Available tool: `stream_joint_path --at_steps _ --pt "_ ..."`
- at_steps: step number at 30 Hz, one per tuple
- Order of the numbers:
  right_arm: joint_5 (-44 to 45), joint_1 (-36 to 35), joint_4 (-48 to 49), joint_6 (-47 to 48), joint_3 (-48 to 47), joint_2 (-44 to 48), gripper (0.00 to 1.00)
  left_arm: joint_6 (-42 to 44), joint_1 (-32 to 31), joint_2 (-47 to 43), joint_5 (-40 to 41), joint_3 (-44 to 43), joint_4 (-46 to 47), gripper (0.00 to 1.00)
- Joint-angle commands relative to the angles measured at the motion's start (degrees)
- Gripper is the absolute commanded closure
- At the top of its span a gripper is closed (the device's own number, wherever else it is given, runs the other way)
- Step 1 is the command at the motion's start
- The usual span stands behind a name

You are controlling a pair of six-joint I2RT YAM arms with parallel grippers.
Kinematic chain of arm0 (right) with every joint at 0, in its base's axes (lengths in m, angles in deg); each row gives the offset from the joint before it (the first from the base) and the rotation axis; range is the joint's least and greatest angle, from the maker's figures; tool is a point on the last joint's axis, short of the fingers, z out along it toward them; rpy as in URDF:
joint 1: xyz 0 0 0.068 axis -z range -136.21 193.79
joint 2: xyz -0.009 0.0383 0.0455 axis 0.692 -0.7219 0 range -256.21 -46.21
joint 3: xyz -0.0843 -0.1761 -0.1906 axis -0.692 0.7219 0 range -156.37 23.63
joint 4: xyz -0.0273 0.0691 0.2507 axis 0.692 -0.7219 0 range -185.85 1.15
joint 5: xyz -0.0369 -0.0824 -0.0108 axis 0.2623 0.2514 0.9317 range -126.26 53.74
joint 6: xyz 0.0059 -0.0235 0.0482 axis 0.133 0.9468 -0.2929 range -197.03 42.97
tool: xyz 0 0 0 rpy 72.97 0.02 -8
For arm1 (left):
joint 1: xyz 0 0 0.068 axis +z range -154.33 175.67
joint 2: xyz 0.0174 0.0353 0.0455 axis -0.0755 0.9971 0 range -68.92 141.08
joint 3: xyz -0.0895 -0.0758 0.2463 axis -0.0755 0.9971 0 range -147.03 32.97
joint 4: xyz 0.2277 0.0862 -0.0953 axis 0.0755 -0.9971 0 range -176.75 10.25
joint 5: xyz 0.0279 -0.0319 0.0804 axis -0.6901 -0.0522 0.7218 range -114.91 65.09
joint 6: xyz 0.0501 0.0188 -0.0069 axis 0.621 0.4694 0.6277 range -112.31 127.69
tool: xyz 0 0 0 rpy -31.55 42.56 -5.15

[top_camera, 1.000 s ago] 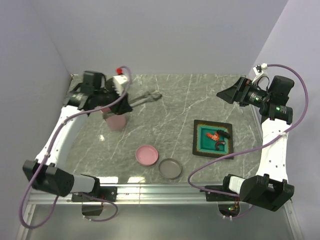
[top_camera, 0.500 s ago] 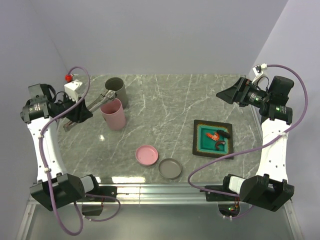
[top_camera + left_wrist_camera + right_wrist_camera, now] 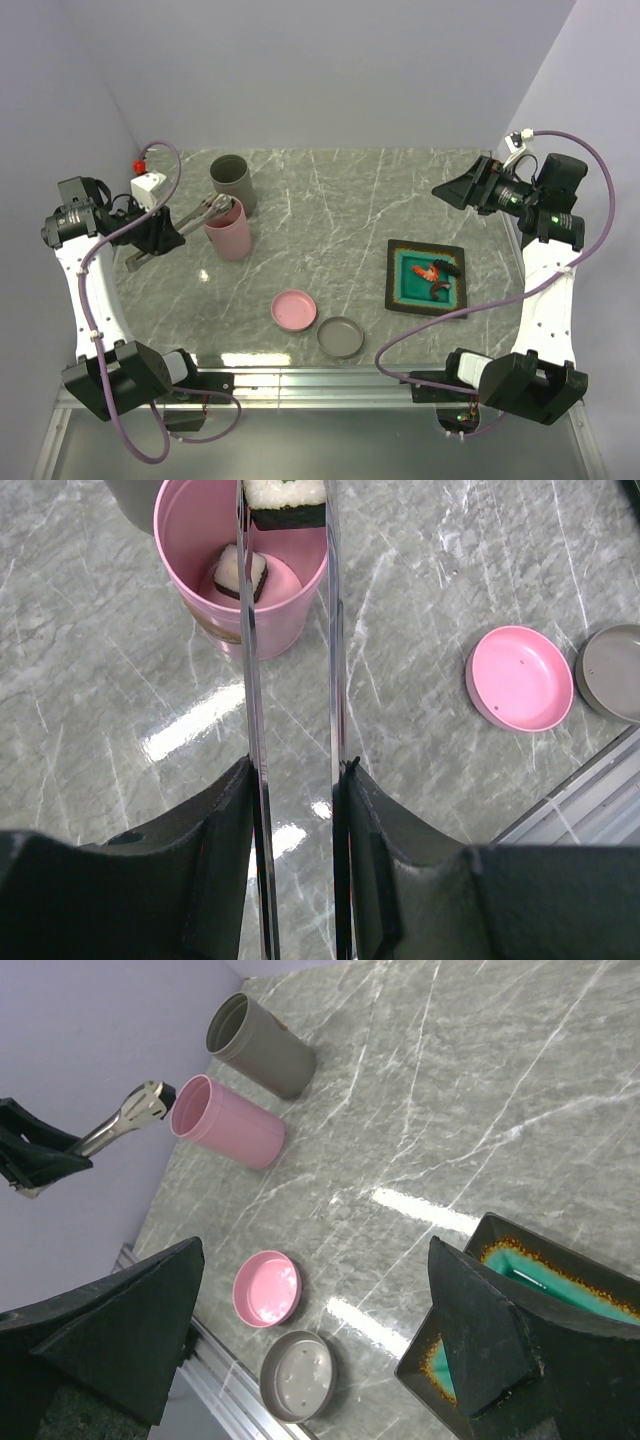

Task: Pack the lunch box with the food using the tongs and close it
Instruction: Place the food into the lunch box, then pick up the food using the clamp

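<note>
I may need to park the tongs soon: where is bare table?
Widest bare patch: the middle, between the pink cup and the tray. Also bare: the near-left corner, left of the pink lid. Crowded far-left, where the grey cup, pink cup and tongs bunch.

Grey tongs (image 3: 253, 730) above pink cup (image 3: 178, 540), white block (image 3: 285, 500) between tips, second block (image 3: 240, 572) inside.

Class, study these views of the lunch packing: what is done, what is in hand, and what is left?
Done: one white block lies inside the pink cup. In hand: the left gripper grips the tongs, which pinch a second white block over that cup's mouth. Left: the shrimp piece sits on the teal tray, and the pink lid and grey lid lie loose.
</note>
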Motion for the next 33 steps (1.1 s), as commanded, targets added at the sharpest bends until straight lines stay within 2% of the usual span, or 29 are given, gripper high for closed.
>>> stream_joint_path --at_steps 1,12,19,29,33 --pt "-0.4 0.2 0.6 1.4 -0.1 2.0 0.00 1.6 0.4 0.1 -2.6 0.2 1.2 0.69" --pt "-0.5 0.3 0.5 1.4 -0.6 2.1 0.00 -1.5 0.5 -0.5 -0.4 2.2 5.6 0.56" --pt "-0.4 0.3 0.5 1.3 -0.4 2.0 0.00 1.2 0.4 1.5 -1.0 0.4 2.2 0.39" --pt "-0.5 0.2 1.0 0.8 -0.9 1.5 0.00 2.1 -1.3 3.5 -3.2 -6.2 0.1 0.39" --pt "-0.4 0.2 1.1 0.8 -1.0 1.2 0.00 0.0 -7.8 4.5 -1.8 -7.7 2.5 0.39"
